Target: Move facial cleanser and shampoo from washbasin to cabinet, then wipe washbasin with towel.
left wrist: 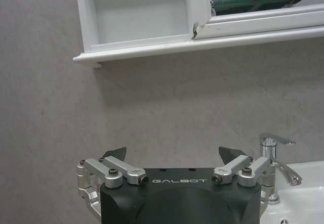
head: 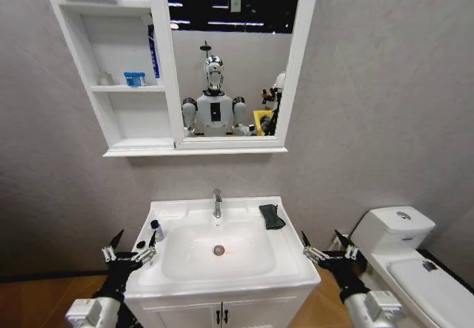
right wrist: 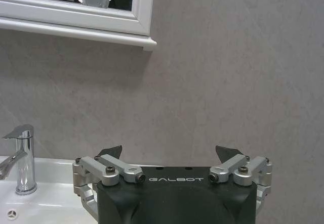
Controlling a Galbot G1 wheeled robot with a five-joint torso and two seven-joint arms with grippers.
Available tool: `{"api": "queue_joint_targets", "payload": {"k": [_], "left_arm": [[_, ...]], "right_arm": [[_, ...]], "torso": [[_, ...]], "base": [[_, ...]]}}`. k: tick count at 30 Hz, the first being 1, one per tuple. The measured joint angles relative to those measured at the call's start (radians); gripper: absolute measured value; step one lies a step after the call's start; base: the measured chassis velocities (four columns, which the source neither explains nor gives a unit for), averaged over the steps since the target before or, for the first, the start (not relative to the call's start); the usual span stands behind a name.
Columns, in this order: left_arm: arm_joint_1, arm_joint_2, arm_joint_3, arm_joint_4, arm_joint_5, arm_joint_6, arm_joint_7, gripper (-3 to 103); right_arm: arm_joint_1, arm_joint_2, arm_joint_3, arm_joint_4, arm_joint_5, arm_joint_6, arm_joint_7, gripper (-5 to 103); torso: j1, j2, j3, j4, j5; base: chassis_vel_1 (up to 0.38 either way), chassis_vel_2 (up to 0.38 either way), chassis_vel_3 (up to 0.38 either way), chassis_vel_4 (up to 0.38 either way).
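Lower middle of the head view: basin (head: pixel 222 258), white, with tap (head: pixel 217 203) at its back edge. On the rim at lower left, a small pale bottle (head: pixel 157 230) with a dark top, standing upright; just beside it, a black round thing (head: pixel 140 245), too small to tell what. On the rim right of the tap, the towel (head: pixel 272 216), dark and crumpled. Upper left: cabinet (head: pixel 122 69), shelves holding a blue tube (head: pixel 153 50) and a small blue box (head: pixel 134 79).

Left gripper (head: pixel 127 248) spread wide, empty, just beside the basin's left edge near the bottle. Right gripper (head: pixel 327 248) likewise spread and empty, off the right edge.

Bottle probably light, rigid, slick: best pinched round the body, below the cap. Towel soft and limp: best pinched at a raised fold.
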Motion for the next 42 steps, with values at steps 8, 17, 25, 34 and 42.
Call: {"api": "queue_joint_targets", "payload": {"k": [8, 17, 25, 34, 42], "left_arm": [[0.032, -0.02, 0.011, 0.097, -0.028, -0.154, -0.023, 100], [0.091, -0.014, 0.029, 0.118, 0.011, -0.151, -0.024, 100], [0.12, -0.024, 0.037, 0.159, 0.055, -0.146, 0.008, 100], [-0.017, -0.021, 0.074, 0.246, 0.059, -0.124, -0.089, 100], [-0.047, -0.005, 0.073, 0.302, 0.062, -0.1, -0.102, 100]], "right_arm": [[0.06, -0.008, 0.008, -0.044, 0.015, -0.066, -0.023, 100], [0.055, -0.004, 0.019, -0.077, 0.052, -0.026, -0.03, 100], [0.056, -0.002, 0.017, -0.08, 0.058, -0.009, -0.032, 100], [0.037, -0.009, 0.024, -0.075, 0.059, 0.037, -0.036, 100], [0.031, 0.002, 0.024, -0.067, 0.065, 0.054, -0.031, 100]], "torso": [[0.0, 0.0, 0.0, 0.0, -0.0003], [0.0, 0.0, 0.0, 0.0, -0.0002], [0.0, 0.0, 0.0, 0.0001, -0.0001], [0.0, 0.0, 0.0, -0.0002, -0.0001], [0.0, 0.0, 0.0, 0.0001, -0.0001]], "base": [[0.0, 0.0, 0.0, 0.0], [0.0, 0.0, 0.0, 0.0], [0.0, 0.0, 0.0, 0.0], [0.0, 0.0, 0.0, 0.0], [0.0, 0.0, 0.0, 0.0]]}}
